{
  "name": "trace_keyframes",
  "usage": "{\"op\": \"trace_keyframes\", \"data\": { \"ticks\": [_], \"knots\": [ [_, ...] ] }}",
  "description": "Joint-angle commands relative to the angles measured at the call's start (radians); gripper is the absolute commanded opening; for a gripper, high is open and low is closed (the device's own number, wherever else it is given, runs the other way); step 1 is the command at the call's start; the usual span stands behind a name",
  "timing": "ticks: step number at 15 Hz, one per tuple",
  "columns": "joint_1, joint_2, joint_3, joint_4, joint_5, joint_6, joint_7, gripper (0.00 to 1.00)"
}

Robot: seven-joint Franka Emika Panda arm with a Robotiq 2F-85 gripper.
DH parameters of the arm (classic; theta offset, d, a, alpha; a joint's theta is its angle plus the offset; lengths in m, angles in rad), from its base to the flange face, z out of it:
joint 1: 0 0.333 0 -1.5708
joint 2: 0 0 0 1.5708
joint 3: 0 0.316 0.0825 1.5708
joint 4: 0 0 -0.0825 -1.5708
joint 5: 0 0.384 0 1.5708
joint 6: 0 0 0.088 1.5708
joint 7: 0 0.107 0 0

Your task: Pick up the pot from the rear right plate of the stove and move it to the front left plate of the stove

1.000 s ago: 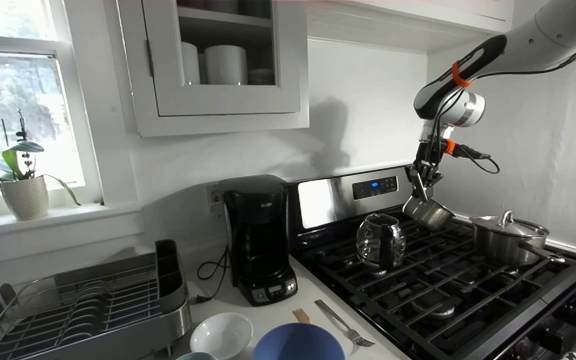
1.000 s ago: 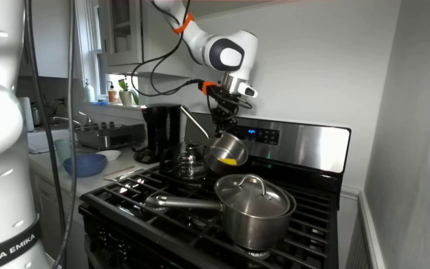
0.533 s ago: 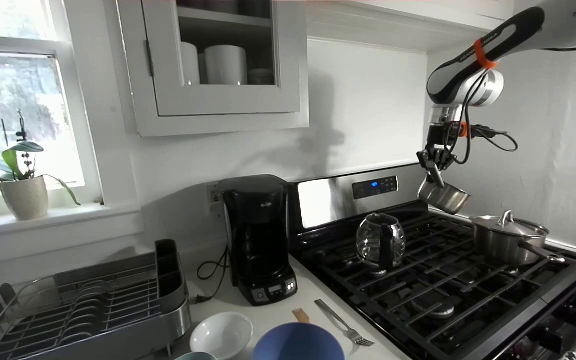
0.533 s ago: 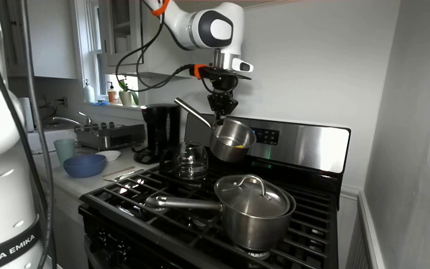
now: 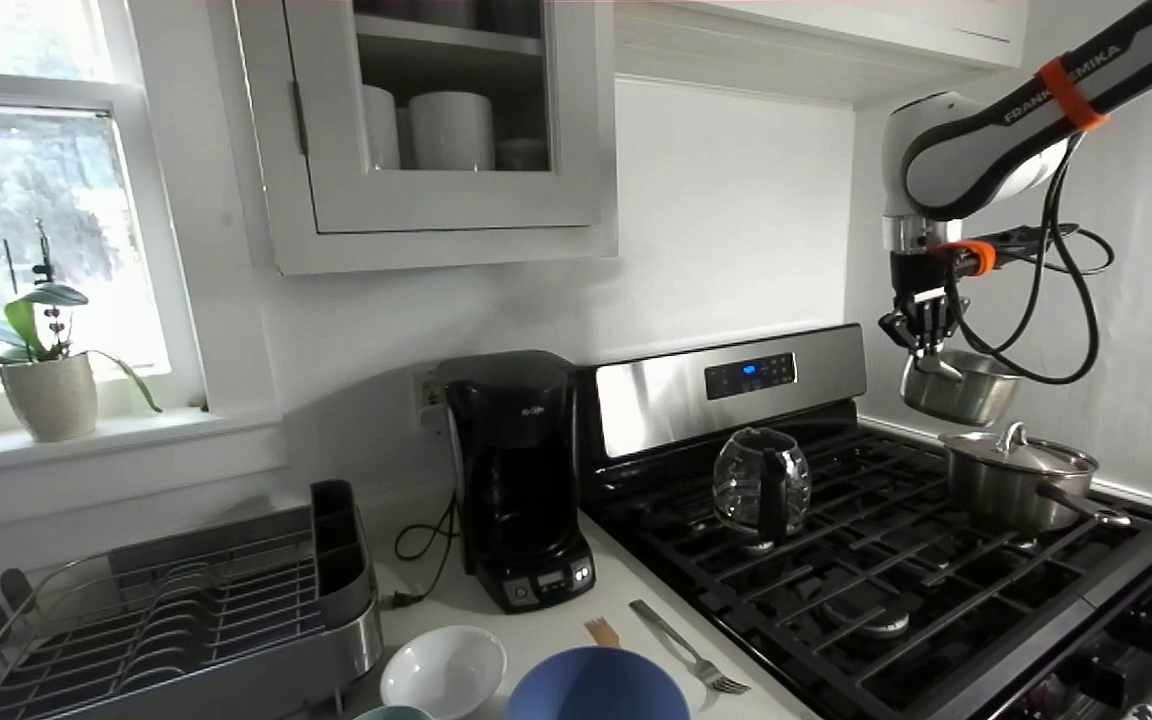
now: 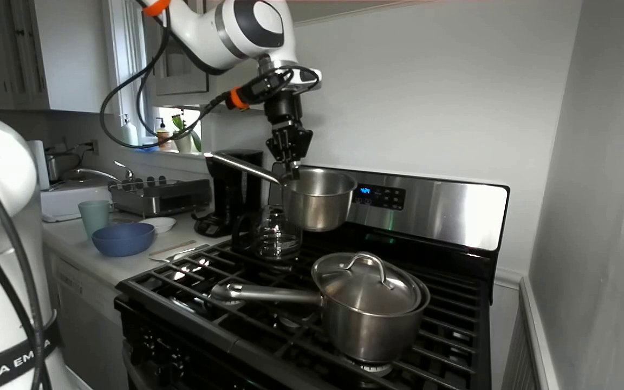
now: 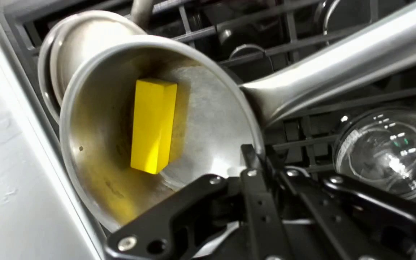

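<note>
The pot, a small shiny saucepan, shows in both exterior views (image 5: 971, 393) (image 6: 320, 208) and fills much of the wrist view (image 7: 215, 108). It hangs nearly level in the air above the stove (image 6: 447, 211). My gripper (image 5: 928, 345) (image 6: 293, 170) (image 7: 258, 151) is shut on its rim beside the handle (image 6: 244, 167) (image 7: 352, 57). A yellow block (image 7: 152, 126) lies inside the pot. The rear right plate (image 5: 866, 460) bears no pot. The front left plate (image 5: 876, 615) is a bare burner under black grates. In an exterior view, the larger pot's handle end partly covers it.
The larger lidded pot (image 5: 1021, 490) (image 6: 374, 330) stands on the front right burner, below and near the held pot. A glass carafe (image 5: 761, 485) (image 6: 277, 235) (image 7: 392, 155) stands on the rear left burner. A coffee maker (image 5: 516, 480), blue bowl (image 5: 596, 690) and fork (image 5: 686, 645) are on the counter.
The arm has carried the pot away from the back panel, towards the stove's front. The pot has gone from strongly tilted to nearly level. The grip on the rim is unchanged.
</note>
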Motion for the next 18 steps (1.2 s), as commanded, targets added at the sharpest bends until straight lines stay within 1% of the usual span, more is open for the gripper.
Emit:
{"op": "trace_keyframes", "data": {
  "ticks": [1,2,3,4,6,10,11,12,13,14,15,18],
  "knots": [
    [0.017,-0.148,0.065,-0.094,-0.046,-0.154,0.06,0.02],
    [0.031,-0.161,0.072,-0.102,-0.015,-0.21,0.036,0.02],
    [0.055,-0.158,0.058,-0.098,0.041,-0.254,-0.026,0.02],
    [0.035,-0.108,0.058,-0.08,0.001,-0.189,0.023,0.07],
    [0.056,-0.128,0.061,-0.097,0.024,-0.232,0.01,0.07],
    [0.058,-0.13,0.058,-0.099,0.024,-0.233,-0.001,0.07],
    [0.058,-0.13,0.058,-0.099,0.024,-0.233,-0.001,0.02],
    [0.076,-0.139,0.075,-0.113,0.036,-0.233,0.002,0.02],
    [0.088,-0.15,0.104,-0.134,0.027,-0.218,0.046,0.02],
    [0.116,-0.158,0.127,-0.156,0.046,-0.223,0.049,0.02],
    [0.135,-0.156,0.153,-0.17,0.046,-0.228,0.069,0.02],
    [0.204,-0.138,0.222,-0.206,0.092,-0.232,0.134,0.02]
  ]
}}
